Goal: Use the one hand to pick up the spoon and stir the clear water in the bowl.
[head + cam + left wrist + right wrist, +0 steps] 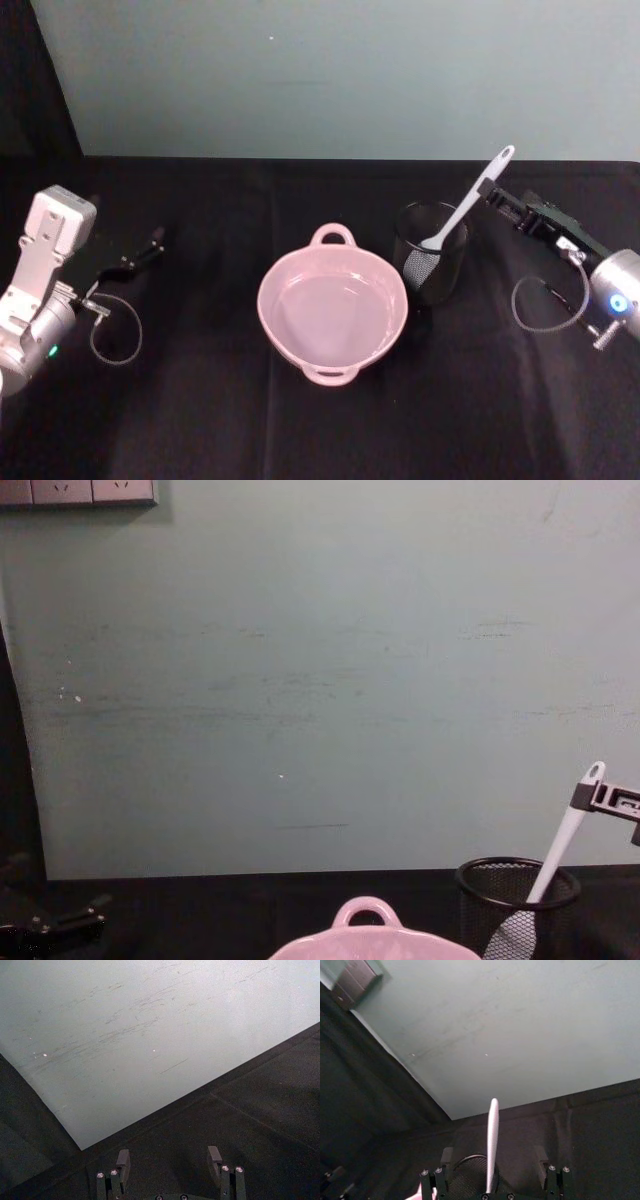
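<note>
Grasping the spoon (462,213) is the step — right gripper (493,193) straddles its handle above the mesh cup (432,268), fingers spread, empty; closing on it comes next. Left gripper (152,242) idles well left of the cup, spread too.

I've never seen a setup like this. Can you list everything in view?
bowl: one, pale pink, middle of the table, clear water inside
cup: one, black wire mesh, just right of the bowl
spoon: one, white, standing in the cup, handle leaning up to the right
table: one, black cloth cover
wall: one, pale green, behind the table
left gripper: one, black, open, at the table's left side
right gripper: one, black, open, fingers either side of the spoon's handle
</note>
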